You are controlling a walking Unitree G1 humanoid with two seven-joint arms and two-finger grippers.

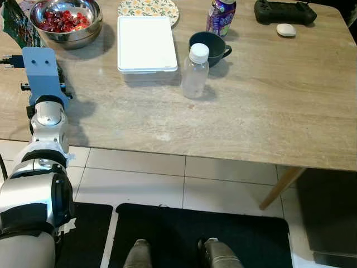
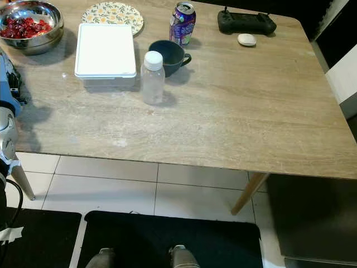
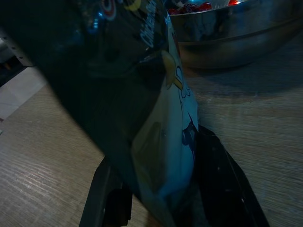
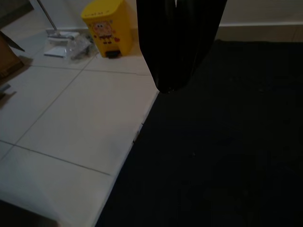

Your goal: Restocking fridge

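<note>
My left gripper (image 3: 163, 191) is shut on a dark green snack bag (image 3: 142, 113), which stands between its two black fingers (image 3: 222, 184). The bag (image 1: 15, 27) is at the table's far left corner, beside a steel bowl of red berries (image 1: 66, 19). My left arm with its blue wrist mount (image 1: 42, 72) reaches over the table's near edge. On the wooden table (image 1: 251, 111) also stand a clear bottle with a white cap (image 1: 196, 71), a purple can (image 1: 221, 15), a dark mug (image 1: 207, 47) and a white lidded container (image 1: 146, 43). My right gripper (image 4: 177, 71) hangs idle, shut, over a black mat.
A floral plate (image 1: 148, 8), a black controller (image 1: 284, 11) and a small white object (image 1: 286, 30) lie at the table's far side. A black mat (image 1: 195, 234) covers the tiles under my feet. A yellow bin (image 4: 108, 26) stands on the floor.
</note>
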